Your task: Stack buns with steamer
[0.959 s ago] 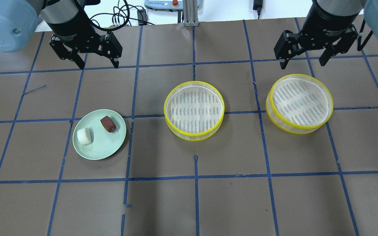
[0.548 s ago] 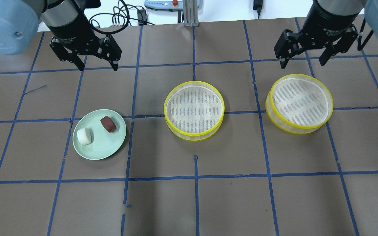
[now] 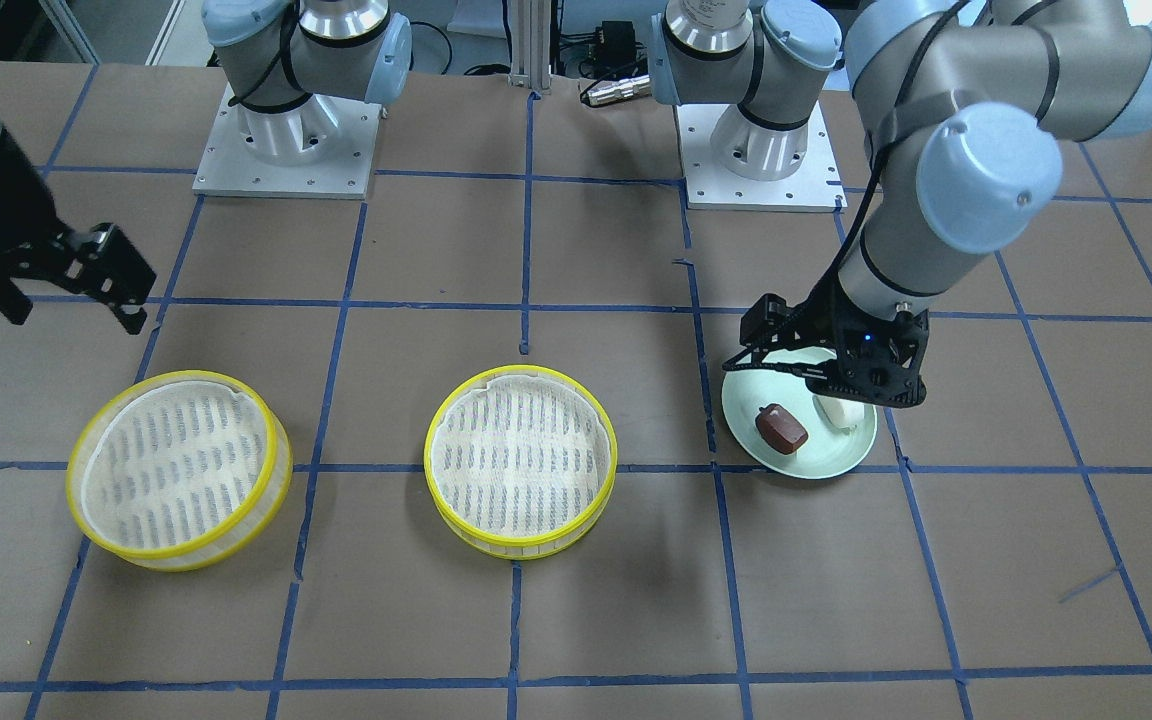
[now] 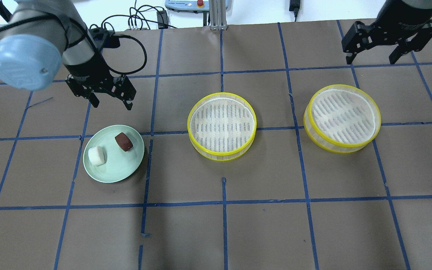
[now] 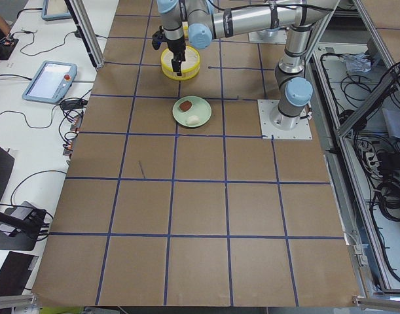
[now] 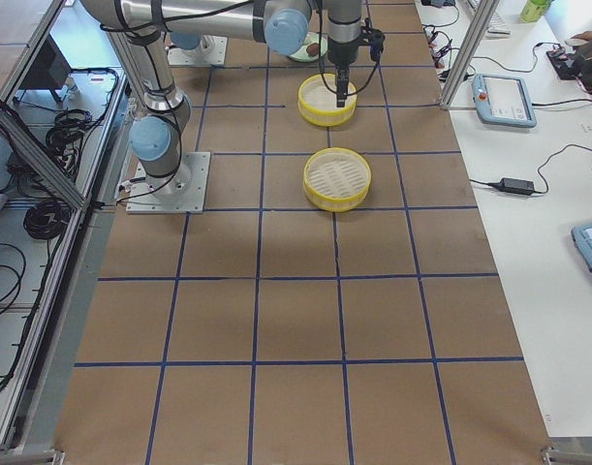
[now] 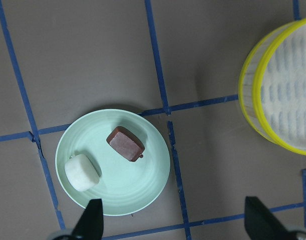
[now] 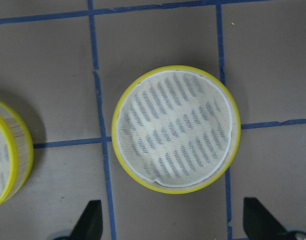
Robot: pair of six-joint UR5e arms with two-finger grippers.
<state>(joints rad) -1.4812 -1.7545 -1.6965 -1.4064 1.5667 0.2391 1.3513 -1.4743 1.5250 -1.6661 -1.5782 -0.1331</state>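
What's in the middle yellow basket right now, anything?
Empty. In the middle steamer only a bare slotted liner shows; the white bun and brown bun lie on the green plate.

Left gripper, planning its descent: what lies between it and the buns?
Nothing: the overhead view shows only bare table and plate rim between the left gripper and the white bun and brown bun.

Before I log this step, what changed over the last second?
The left gripper moved toward the green plate; the right gripper moved toward the right steamer basket. Both stay open, empty. The white bun, brown bun, plate and middle steamer basket stayed put.
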